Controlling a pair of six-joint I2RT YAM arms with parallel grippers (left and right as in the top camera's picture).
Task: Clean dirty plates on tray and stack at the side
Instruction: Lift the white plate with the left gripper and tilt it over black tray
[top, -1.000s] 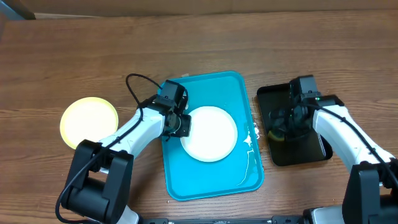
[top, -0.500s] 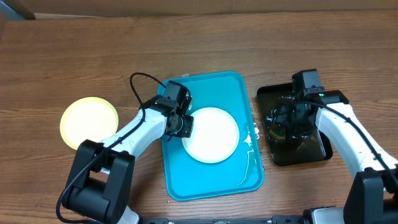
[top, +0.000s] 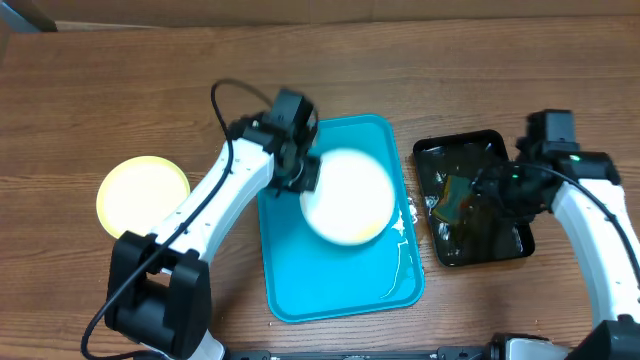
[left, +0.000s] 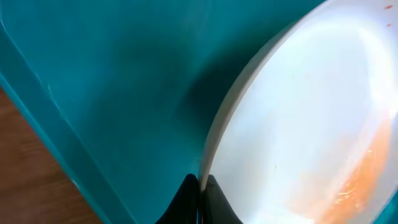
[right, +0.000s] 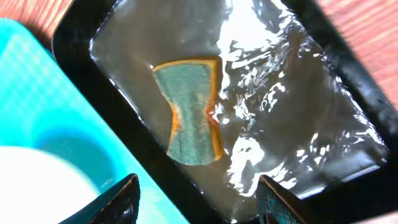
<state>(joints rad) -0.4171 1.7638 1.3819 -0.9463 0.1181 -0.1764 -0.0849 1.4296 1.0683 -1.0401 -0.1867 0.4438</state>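
Note:
My left gripper (top: 302, 172) is shut on the left rim of a white plate (top: 348, 197), holding it tilted above the blue tray (top: 340, 285). In the left wrist view the fingertips (left: 200, 194) pinch the plate (left: 298, 124) at its edge, and an orange smear (left: 367, 168) shows on its face. A pale yellow plate (top: 143, 195) lies on the table to the left of the tray. My right gripper (top: 484, 190) is open above the black tray (top: 500, 250). Nothing is between its fingers (right: 121, 199).
The black tray (right: 323, 93) holds shallow water and a green and yellow sponge (right: 189, 118), which lies flat in it. In the overhead view the sponge (top: 452, 200) sits in that tray's left half. White droplets mark the blue tray's right rim (top: 405, 215).
The right gripper opened, let the sponge go into the black tray and drew back to the right. The left gripper lifted the white plate off the blue tray and carried it slightly away and right.

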